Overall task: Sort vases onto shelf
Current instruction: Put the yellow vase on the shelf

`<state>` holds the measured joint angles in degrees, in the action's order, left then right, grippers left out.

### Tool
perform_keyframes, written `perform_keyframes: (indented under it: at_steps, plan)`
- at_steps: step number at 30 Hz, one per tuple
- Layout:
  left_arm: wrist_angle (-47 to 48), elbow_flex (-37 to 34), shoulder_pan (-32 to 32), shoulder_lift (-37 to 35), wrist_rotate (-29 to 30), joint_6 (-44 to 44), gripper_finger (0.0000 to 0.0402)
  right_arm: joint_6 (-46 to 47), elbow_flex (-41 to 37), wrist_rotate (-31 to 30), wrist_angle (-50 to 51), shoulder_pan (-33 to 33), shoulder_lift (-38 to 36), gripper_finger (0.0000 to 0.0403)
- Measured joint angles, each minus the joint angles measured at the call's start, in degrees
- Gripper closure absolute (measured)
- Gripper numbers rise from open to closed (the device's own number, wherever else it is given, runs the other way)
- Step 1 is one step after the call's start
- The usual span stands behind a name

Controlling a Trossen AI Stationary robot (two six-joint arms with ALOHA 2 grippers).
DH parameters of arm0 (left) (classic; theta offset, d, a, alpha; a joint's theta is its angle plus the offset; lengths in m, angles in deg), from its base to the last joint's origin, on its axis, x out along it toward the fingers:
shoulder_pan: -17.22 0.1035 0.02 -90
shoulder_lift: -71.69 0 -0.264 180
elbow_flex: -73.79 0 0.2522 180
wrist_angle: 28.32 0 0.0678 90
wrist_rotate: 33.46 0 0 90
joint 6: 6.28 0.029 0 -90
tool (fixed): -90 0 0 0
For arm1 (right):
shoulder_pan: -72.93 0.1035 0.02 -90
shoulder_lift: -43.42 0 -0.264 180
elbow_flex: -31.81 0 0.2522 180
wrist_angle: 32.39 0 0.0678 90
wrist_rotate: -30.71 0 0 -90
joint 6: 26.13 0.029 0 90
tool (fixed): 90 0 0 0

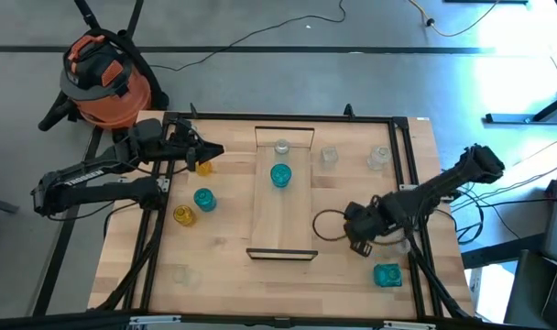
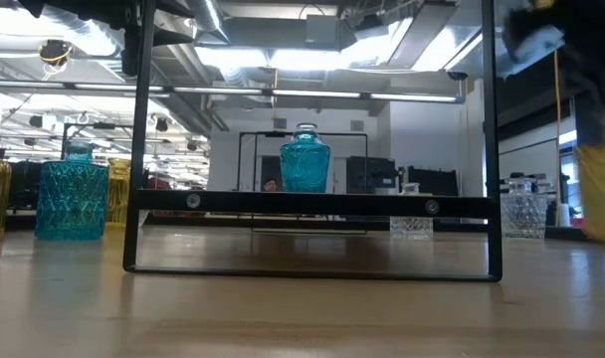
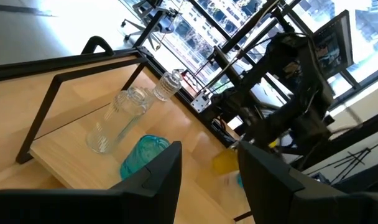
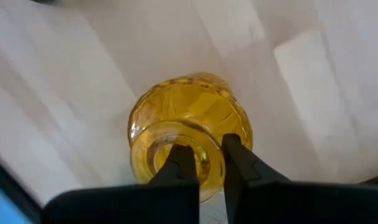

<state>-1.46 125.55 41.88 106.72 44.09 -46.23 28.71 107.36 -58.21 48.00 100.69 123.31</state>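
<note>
Three teal vases (image 1: 279,174), three amber vases (image 1: 184,214) (one close-up), perhaps four clear vases (image 1: 377,158), one shelf (image 1: 283,225).

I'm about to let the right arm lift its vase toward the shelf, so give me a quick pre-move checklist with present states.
1. right gripper shut on the amber vase rim: ok.
2. Only the vase's rim inside the grip, one finger in the mouth: ok.
3. Free room on the shelf, nearer half bare: ok.
4. teal vase and clear vase on the shelf upright: ok.
5. left gripper off the shelf, open: ok.
6. Grip firm enough for lifting: cannot tell.
</note>
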Motion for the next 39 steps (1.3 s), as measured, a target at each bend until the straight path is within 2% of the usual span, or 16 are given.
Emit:
perform_keyframes:
  at_steps: [4,11,17,25,30,39]
  plan:
    - [-0.01,0.00,0.00,0.00,0.00,0.01,0.0253,-7.81,7.26,-0.80,3.80,-4.83,0.03,0.0395]
    - [0.45,0.00,0.00,0.00,0.01,0.36,0.0253,-14.90,22.75,-6.26,-0.23,-13.90,3.98,0.0395]
    - [1.13,0.00,0.00,0.00,-0.02,0.60,0.0253,-22.66,35.50,-3.92,1.40,-20.94,14.41,0.0395]
    - [1.93,0.00,-0.19,0.00,-0.64,0.33,0.0253,-28.60,51.68,2.82,8.61,-24.54,30.25,0.0395]
    - [2.00,0.00,-1.32,0.00,-0.67,1.33,0.0253,-29.84,55.78,4.54,8.48,-24.90,35.54,0.0395]
    - [5.48,0.00,-1.97,-0.02,-0.70,1.54,0.0253,-29.82,56.07,3.91,7.66,-25.14,39.30,0.0391]
